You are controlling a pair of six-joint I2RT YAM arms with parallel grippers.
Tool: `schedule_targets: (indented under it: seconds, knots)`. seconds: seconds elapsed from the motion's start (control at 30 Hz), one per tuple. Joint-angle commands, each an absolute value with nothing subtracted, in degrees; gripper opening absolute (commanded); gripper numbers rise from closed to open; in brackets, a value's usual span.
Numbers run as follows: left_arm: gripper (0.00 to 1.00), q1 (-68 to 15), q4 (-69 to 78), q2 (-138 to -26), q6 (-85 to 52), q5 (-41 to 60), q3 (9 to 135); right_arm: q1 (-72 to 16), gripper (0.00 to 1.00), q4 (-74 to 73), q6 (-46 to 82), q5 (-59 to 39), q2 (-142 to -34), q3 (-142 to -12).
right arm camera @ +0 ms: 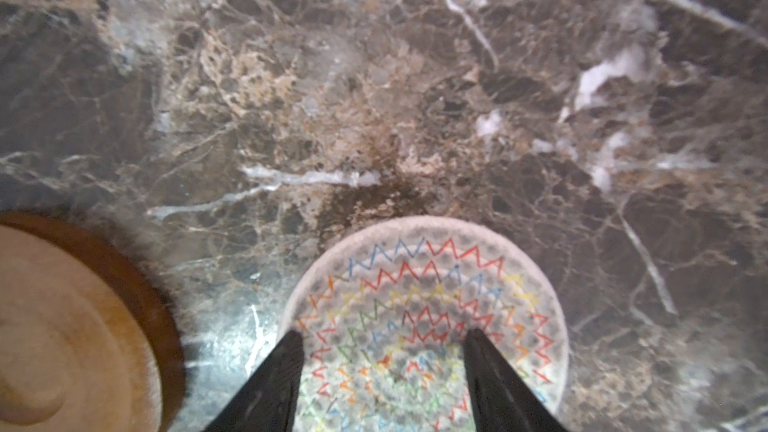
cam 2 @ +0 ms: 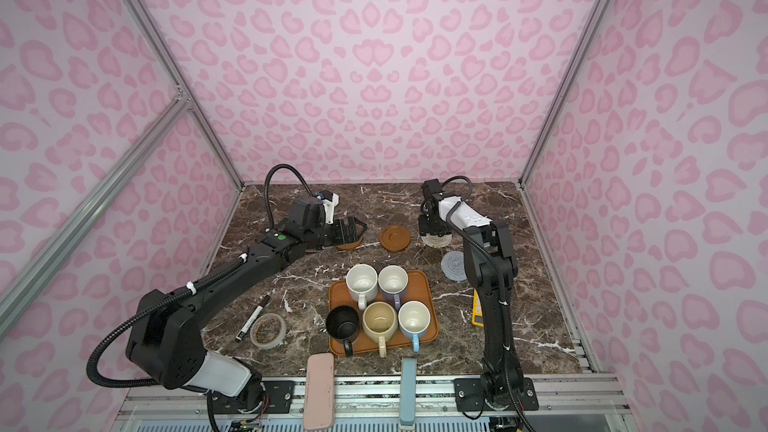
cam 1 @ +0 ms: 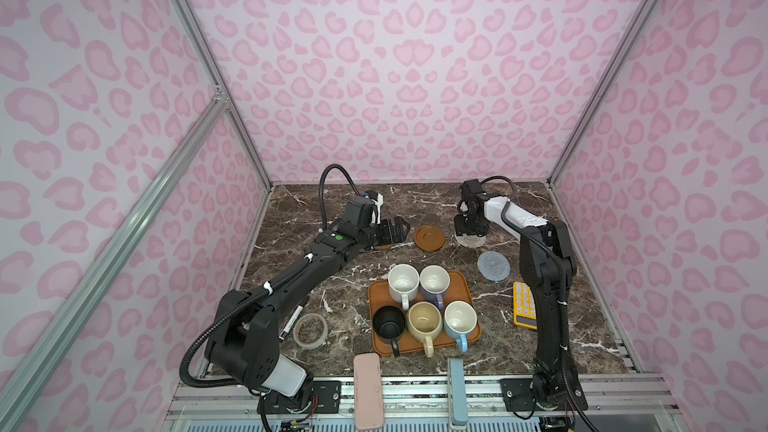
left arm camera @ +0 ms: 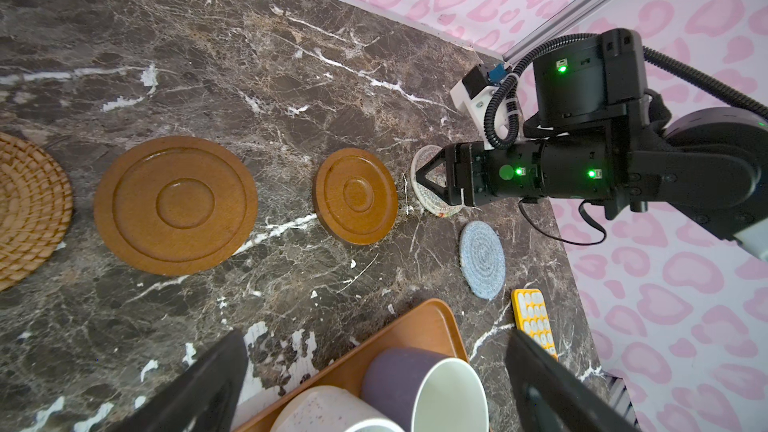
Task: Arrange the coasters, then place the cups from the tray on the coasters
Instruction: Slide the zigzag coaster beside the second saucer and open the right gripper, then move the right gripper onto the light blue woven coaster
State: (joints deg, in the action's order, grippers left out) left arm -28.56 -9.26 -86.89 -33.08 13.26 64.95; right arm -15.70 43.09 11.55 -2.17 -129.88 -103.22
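Note:
The orange-brown tray point(cam 1: 460, 284) holds the cups: speckled white point(cam 1: 403, 282), lavender point(cam 1: 434, 282), black point(cam 1: 388, 322), cream-yellow point(cam 1: 424, 320), light blue point(cam 1: 460, 317). The coasters lie in a row at the back: tan rattan point(left arm camera: 25, 205), two brown wooden point(left arm camera: 174, 205) point(left arm camera: 355, 197), beige woven point(right arm camera: 419, 284), and nearer the front the grey-blue one point(cam 1: 493, 267). My left gripper point(cam 1: 392, 231) hovers wide open over a brown wooden coaster, holding nothing. My right gripper point(right arm camera: 382, 335) points down at the beige woven coaster, open, fingertips over its top.
A yellow calculator point(cam 1: 524, 305) lies right of the tray, partly behind the right arm. A clear tape roll point(cam 1: 310, 330) and a black marker point(cam 1: 293, 322) lie front left. A pink case point(cam 1: 368, 390) and a blue block point(cam 1: 457, 388) sit on the front rail.

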Motion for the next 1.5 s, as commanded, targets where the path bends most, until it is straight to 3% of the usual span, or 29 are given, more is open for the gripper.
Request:
schedule_targets:
  seconds: [0.0,0.8,1.1,1.33,1.47]
  knots:
    - [0.99,-28.48,-7.91,-87.55,-33.46,13.49,64.8,-17.0,0.62,47.92,11.29,-5.38,-132.58,-104.04]
    - [0.98,-28.5,-7.97,-89.01,-34.19,13.39,66.15,-16.87,0.62,46.69,14.06,-5.07,-131.42,-104.95]
    - [0.98,-28.56,-8.92,-87.54,-33.75,13.7,67.1,-17.23,0.7,45.63,14.48,-4.66,-122.71,-101.23]
    - [0.98,-30.61,-10.5,-84.02,-31.8,14.52,65.8,-17.15,0.96,40.76,16.54,-2.34,-107.39,-84.02]
    - [0.98,-32.81,-10.62,-82.67,-30.54,16.39,65.99,-16.3,0.99,38.94,18.21,-1.77,-100.13,-74.32]
